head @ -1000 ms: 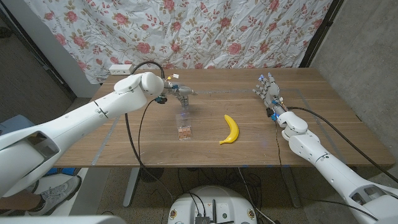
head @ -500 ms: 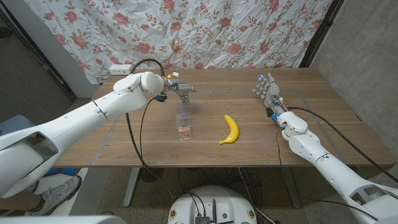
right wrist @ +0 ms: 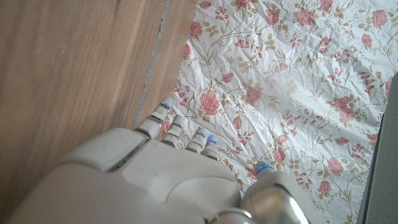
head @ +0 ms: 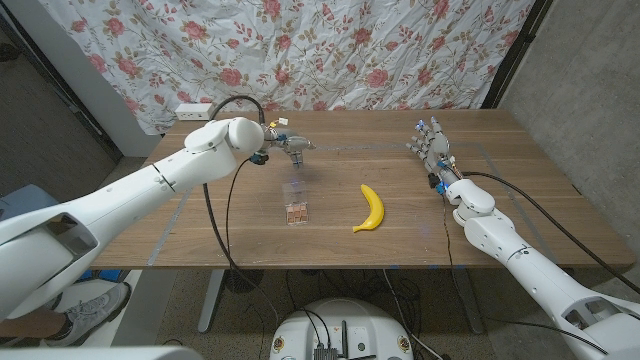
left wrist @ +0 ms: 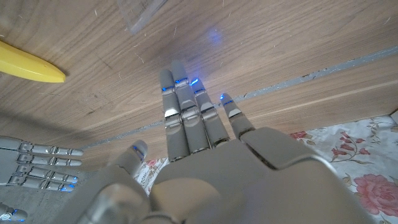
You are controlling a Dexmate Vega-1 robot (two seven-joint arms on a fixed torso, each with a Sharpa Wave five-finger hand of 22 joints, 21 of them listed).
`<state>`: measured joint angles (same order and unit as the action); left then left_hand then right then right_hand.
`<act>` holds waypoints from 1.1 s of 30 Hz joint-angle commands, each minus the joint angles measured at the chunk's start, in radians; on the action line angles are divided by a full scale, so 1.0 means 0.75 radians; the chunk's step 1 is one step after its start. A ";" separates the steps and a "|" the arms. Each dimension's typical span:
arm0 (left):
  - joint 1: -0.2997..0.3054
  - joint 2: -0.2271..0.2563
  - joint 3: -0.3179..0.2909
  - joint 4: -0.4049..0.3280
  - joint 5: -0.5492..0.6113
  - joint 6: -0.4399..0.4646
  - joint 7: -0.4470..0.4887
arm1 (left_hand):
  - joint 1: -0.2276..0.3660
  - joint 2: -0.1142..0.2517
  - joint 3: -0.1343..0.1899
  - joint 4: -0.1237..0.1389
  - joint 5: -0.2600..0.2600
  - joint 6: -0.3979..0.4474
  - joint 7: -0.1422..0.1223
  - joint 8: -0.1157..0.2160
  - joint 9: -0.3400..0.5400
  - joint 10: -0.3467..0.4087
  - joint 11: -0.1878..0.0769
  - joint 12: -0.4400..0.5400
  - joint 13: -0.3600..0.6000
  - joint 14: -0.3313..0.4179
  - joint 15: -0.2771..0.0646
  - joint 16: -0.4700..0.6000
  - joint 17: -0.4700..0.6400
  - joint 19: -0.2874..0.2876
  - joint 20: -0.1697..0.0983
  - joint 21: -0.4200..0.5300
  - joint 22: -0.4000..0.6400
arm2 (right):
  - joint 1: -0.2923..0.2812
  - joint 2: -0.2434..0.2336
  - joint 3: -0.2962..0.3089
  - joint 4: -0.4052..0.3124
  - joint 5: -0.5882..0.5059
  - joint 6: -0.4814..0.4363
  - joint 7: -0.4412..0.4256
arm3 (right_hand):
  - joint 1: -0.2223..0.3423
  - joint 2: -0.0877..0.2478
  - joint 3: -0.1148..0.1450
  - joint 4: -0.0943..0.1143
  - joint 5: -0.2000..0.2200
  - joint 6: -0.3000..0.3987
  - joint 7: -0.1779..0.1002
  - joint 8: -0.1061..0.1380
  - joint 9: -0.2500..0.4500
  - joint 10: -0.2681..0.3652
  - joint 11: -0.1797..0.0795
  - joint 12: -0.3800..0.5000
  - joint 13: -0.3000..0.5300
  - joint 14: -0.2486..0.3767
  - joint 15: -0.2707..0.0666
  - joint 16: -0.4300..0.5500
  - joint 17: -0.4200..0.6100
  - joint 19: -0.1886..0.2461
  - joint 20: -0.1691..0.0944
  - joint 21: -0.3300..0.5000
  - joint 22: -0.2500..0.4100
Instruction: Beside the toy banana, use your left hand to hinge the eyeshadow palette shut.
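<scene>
Lying open near the toy banana [head: 371, 208], eyeshadow palette [head: 294, 201], just before left hand [head: 288, 149].

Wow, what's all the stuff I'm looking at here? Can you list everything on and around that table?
Eyeshadow palette: one, clear lid standing open, pinkish pans, on the table left of the banana.
Toy banana: one, yellow, lying mid-table, apart from the palette.
Table: one, brown wood.
Power strip: one, white, far left corner of the table.
Backdrop cloth: one, white with pink roses, hanging behind the table.
Shoe: one, grey and white, a person's, on the floor at lower left.
Left hand: one, grey, fingers out, empty, above the table behind the palette.
Right hand: one, grey, fingers apart, empty, at the table's right side.
</scene>
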<state>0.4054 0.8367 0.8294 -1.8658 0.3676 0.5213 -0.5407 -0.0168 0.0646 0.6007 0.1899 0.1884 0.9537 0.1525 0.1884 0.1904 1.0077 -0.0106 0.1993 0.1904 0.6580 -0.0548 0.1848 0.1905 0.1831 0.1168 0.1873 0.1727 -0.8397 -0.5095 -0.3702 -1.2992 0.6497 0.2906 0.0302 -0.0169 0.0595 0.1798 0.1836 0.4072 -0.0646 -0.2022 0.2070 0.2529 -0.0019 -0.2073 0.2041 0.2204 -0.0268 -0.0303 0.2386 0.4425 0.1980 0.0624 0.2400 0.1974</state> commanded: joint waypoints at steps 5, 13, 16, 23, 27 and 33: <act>0.009 -0.007 0.006 0.034 -0.062 0.008 -0.055 | 0.004 0.156 0.012 0.003 -0.003 -0.051 0.010 -0.010 -0.001 -0.051 0.010 -0.013 0.001 -0.043 0.010 -0.006 0.002 -0.039 -0.001 -0.009 0.001 | 0.000 0.000 0.000 0.000 0.000 0.000 0.000 | -0.002 0.146 -0.001 0.011 0.005 0.002 -0.009 0.007 0.002 0.002 -0.012 0.006 0.007 -0.005 -0.187 0.005 0.004 0.008 -0.002 0.005 0.003; 0.000 -0.007 0.020 0.045 -0.087 0.014 -0.086 | -0.001 0.153 0.001 0.007 -0.004 -0.081 0.013 -0.012 -0.005 -0.087 0.023 -0.017 -0.002 -0.091 0.025 -0.010 0.001 -0.058 0.010 -0.006 0.003 | 0.000 0.000 0.000 0.000 0.000 0.000 0.000 | -0.002 0.146 -0.002 0.011 0.005 0.002 -0.009 0.007 0.002 0.002 -0.011 0.006 0.007 -0.006 -0.186 0.005 0.004 0.008 -0.002 0.005 0.003; -0.007 -0.003 0.026 0.048 -0.099 0.014 -0.106 | -0.002 0.155 -0.002 0.008 -0.003 -0.087 0.017 -0.011 -0.007 -0.099 0.028 -0.017 -0.003 -0.126 0.037 -0.016 -0.001 -0.065 0.009 -0.004 0.003 | 0.000 0.000 0.000 0.000 0.000 0.000 0.000 | -0.002 0.146 -0.002 0.011 0.005 0.002 -0.009 0.007 0.002 0.002 -0.011 0.006 0.007 -0.006 -0.186 0.005 0.004 0.008 -0.002 0.005 0.003; -0.009 0.005 0.030 0.042 -0.112 0.028 -0.115 | 0.000 0.159 -0.009 0.007 -0.001 -0.118 0.020 -0.011 -0.010 -0.149 0.048 -0.024 -0.009 -0.245 0.090 -0.024 -0.011 -0.077 0.011 0.000 0.003 | 0.000 0.000 0.000 0.000 0.000 0.000 0.000 | -0.002 0.146 -0.002 0.011 0.005 0.003 -0.010 0.007 0.002 0.002 -0.011 0.006 0.007 -0.005 -0.186 0.005 0.004 0.008 -0.002 0.006 0.003; -0.002 0.015 0.025 0.032 -0.128 0.036 -0.116 | 0.000 0.159 -0.009 0.007 0.000 -0.127 0.022 -0.012 -0.011 -0.160 0.051 -0.026 -0.009 -0.264 0.092 -0.024 -0.012 -0.082 0.018 -0.001 0.002 | 0.000 0.000 0.000 0.000 0.000 0.000 0.000 | -0.002 0.146 -0.002 0.011 0.005 0.001 -0.009 0.007 0.002 0.002 -0.012 0.006 0.007 -0.006 -0.186 0.005 0.004 0.009 -0.002 0.006 0.003; 0.006 0.029 0.023 0.017 -0.149 0.043 -0.125 | 0.000 0.160 -0.010 0.008 0.000 -0.132 0.028 -0.011 -0.012 -0.161 0.051 -0.023 -0.011 -0.280 0.092 -0.022 -0.014 -0.091 0.027 -0.002 0.002 | 0.000 0.000 0.000 0.000 0.000 0.000 0.000 | -0.002 0.146 -0.002 0.011 0.005 0.003 -0.009 0.007 0.002 0.002 -0.012 0.006 0.007 -0.005 -0.187 0.005 0.004 0.008 -0.002 0.006 0.003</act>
<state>0.4025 0.8430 0.8475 -1.8380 0.2812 0.5432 -0.6227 -0.0168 0.0646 0.5963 0.1941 0.1885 0.8587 0.1732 0.1810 0.1814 0.8870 0.0287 0.1809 0.1813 0.4535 0.0106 0.1663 0.1813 0.1226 0.1280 0.1795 0.1727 -0.8396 -0.5095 -0.3703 -1.2993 0.6497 0.2906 0.0304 -0.0169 0.0595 0.1798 0.1835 0.4072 -0.0646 -0.2022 0.2070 0.2528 -0.0019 -0.2073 0.2041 0.2205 -0.0268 -0.0303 0.2386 0.4425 0.1980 0.0625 0.2400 0.1973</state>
